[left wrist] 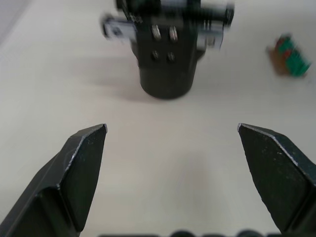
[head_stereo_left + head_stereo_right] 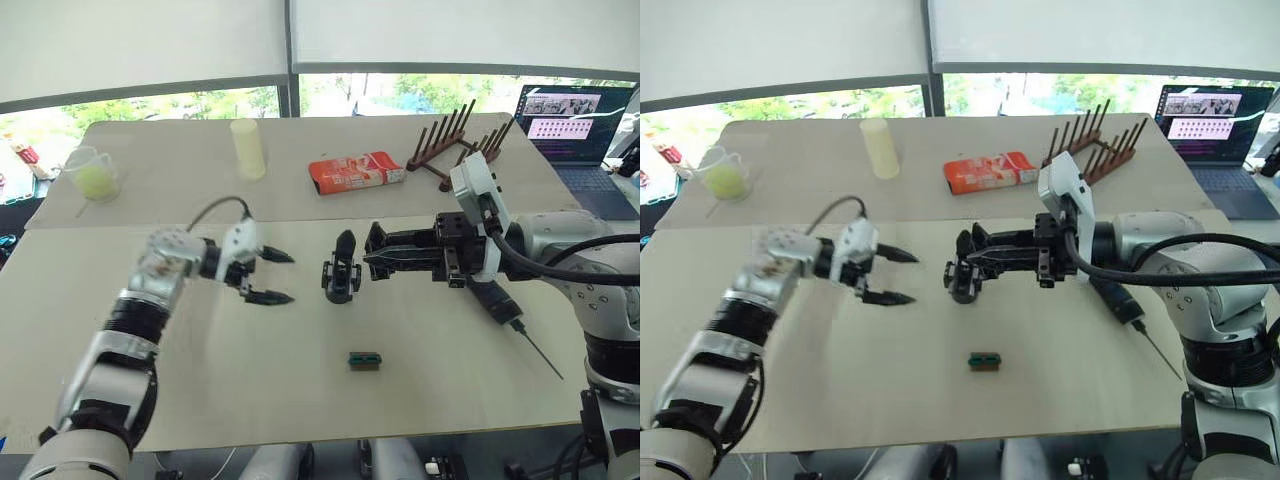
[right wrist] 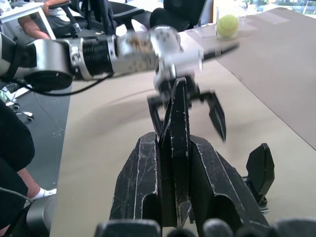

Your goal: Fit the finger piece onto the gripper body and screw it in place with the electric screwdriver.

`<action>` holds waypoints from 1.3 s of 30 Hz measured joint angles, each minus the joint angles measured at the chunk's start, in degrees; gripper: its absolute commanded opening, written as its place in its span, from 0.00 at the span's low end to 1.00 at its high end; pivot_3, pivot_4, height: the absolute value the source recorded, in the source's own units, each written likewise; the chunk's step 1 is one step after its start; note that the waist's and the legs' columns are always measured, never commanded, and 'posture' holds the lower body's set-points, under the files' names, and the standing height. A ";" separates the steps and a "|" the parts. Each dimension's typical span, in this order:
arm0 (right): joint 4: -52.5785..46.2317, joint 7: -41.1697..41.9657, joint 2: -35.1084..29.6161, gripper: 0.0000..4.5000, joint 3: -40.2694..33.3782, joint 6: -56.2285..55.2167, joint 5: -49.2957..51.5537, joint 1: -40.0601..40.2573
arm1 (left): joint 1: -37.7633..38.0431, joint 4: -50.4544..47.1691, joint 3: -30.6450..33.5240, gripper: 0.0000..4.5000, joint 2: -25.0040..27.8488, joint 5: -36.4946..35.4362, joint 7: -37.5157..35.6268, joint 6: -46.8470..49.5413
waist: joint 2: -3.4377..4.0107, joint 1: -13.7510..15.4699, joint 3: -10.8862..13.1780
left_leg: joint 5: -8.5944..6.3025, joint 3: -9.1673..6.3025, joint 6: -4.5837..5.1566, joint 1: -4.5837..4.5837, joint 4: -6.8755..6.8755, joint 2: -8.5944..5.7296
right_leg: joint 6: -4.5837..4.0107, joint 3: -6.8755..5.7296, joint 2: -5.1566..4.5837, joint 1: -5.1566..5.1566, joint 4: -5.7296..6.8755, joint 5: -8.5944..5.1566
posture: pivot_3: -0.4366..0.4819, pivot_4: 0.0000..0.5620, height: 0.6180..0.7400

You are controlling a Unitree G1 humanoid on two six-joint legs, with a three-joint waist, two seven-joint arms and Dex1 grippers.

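Nearest item: small green-brown block (image 2: 364,360) lying loose on the pale bench, close to its front edge and near the middle, untouched.

Gripper body: small black mechanical assembly on a round dark base (image 2: 341,275), standing upright mid-bench with one pointed black finger sticking up; in the left wrist view its base (image 1: 166,74) shows screw heads.

Finger piece: small black tapering plastic wedge (image 3: 176,148), clamped crosswise between the right gripper's fingers, its point sticking up.

Right gripper: two black fingers (image 2: 385,258) closed narrowly around the wedge, tips just beside the gripper body; I cannot tell whether wedge and body touch yet.

Left gripper: two black fingers (image 2: 270,276) spread wide, holding nothing, hovering over the bench just beside the gripper body on its other side.

Electric screwdriver: long thick black pen-shaped cylinder with a thin metal bit (image 2: 505,310), lying on the bench toward the right edge, partly under the right arm, not picked up.

Progress: early by my judgement. The wedge is carried to the body but does not look seated.

Left to do: seat the wedge, fetch the screwdriver, drive the screw.

Far bench: orange packet (image 2: 356,171), wooden peg rack (image 2: 452,140), pale cylinder (image 2: 248,148).
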 measured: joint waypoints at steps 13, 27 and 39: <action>-3.53 -3.24 -1.56 0.08 -1.99 0.17 1.46 4.21 | -5.51 16.30 0.92 1.00 -13.41 4.63 6.56 -10.85 | -0.02 -0.36 -0.01 | -0.04 -0.01 0.09 -0.44 0.33 0.03 | 0.02 -0.02 -0.05 -0.31 0.14 0.03 | 0.48 0.27 1.00; -3.63 -2.33 -1.66 0.08 -0.92 -4.20 -1.83 7.87 | -3.26 14.50 3.27 0.51 -15.12 3.71 1.68 -9.53 | -0.02 -0.32 -0.01 | -0.12 -0.03 0.23 -0.60 0.62 0.01 | 0.11 -0.05 0.00 -0.34 0.13 0.09 | 0.48 0.27 1.00; -3.82 2.13 0.76 0.08 2.95 -11.26 -4.87 10.70 | 7.84 -7.68 2.63 0.51 -13.91 3.82 4.82 3.24 | -0.01 -0.36 -0.01 | -0.12 -0.02 0.23 -0.59 0.66 0.01 | 0.11 -0.01 0.10 -0.35 0.16 0.09 | 0.48 0.27 1.00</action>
